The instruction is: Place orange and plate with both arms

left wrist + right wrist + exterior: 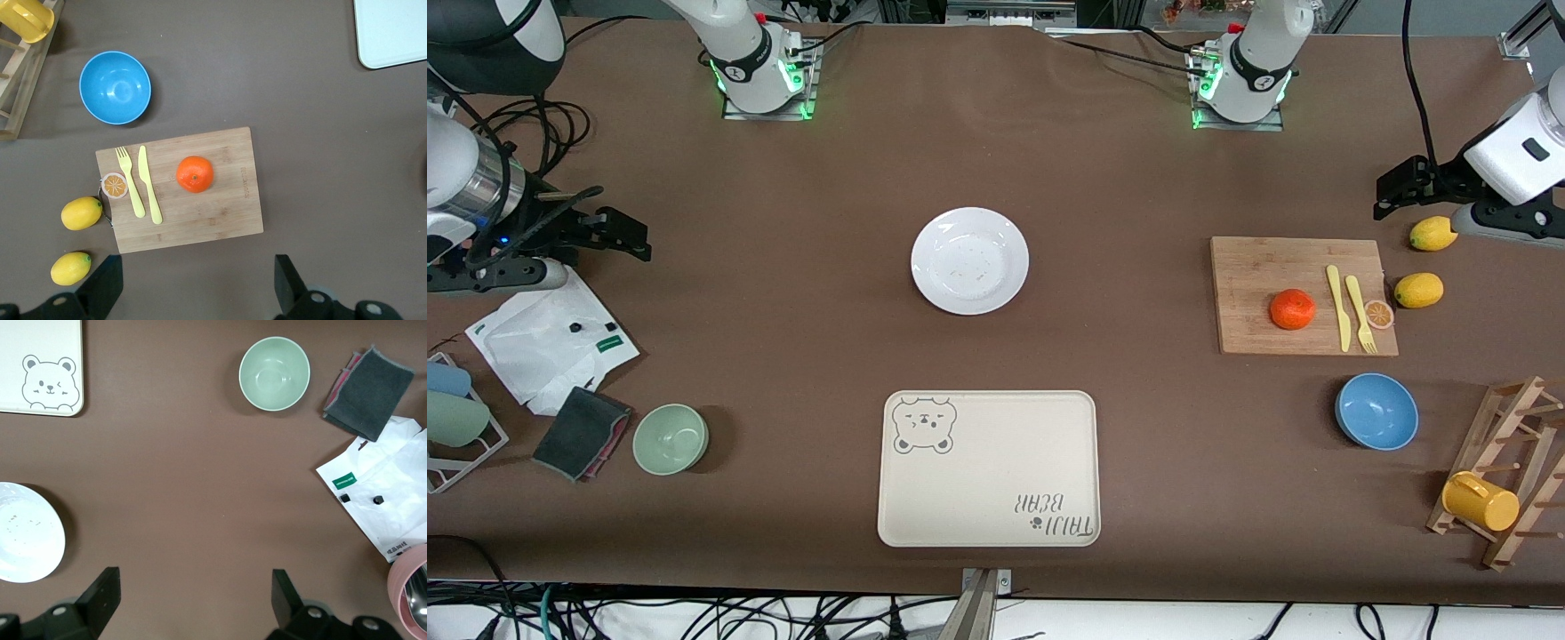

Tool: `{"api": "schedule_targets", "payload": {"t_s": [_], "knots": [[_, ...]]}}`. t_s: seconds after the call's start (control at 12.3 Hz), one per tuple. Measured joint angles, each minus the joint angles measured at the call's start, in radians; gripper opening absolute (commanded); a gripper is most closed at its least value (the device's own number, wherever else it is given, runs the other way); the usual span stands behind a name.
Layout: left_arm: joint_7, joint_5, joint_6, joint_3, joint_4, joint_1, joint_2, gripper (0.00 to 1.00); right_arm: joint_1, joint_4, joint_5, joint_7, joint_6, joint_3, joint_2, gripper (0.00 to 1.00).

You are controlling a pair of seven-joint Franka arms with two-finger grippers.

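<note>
- Broadly, the front view lays out the whole job. The plate [969,260] sits just above the frame's centre, with the bear tray [989,468] in the lower middle. The orange [1292,308] rests on the cutting board [1303,267] toward the left arm's end. The left gripper [1400,188] hangs over the table at that edge of the frame, by a lemon [1432,233]. The right gripper [618,233] hangs over the table at the other edge. Neither touches anything.
- The left wrist view shows what the front view cannot: the left gripper [197,263] has its jaws spread wide and empty. The orange [195,174] lies mid-frame on the board, well apart from them. It is probably light, slightly yielding and ready to roll, so a top-down grip across its widest middle suits it.
- The right wrist view shows the right gripper [193,577] likewise spread and empty. Only part of the plate [27,533] shows, at the frame's left edge. It looks stiff, glossy, slippery and breakable, and it lies flat, so the raised rim is probably the only hold.
</note>
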Motion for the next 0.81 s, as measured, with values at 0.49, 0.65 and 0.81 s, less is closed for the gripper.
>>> {"api": "schedule_targets", "payload": {"t_s": [0.49, 0.65, 0.81], "knots": [[-0.002, -0.004, 0.000, 0.000, 0.000, 0.006, 0.000, 1.00, 0.000, 0.000, 0.000, 0.000, 0.000, 0.000, 0.000, 1.00], [-0.002, -0.003, -0.007, 0.000, 0.000, 0.007, 0.015, 1.00, 0.000, 0.000, 0.000, 0.000, 0.000, 0.000, 0.000, 1.00], [-0.003, -0.003, -0.008, 0.002, -0.001, 0.017, 0.067, 1.00, 0.000, 0.000, 0.000, 0.000, 0.000, 0.000, 0.000, 1.00]]}}
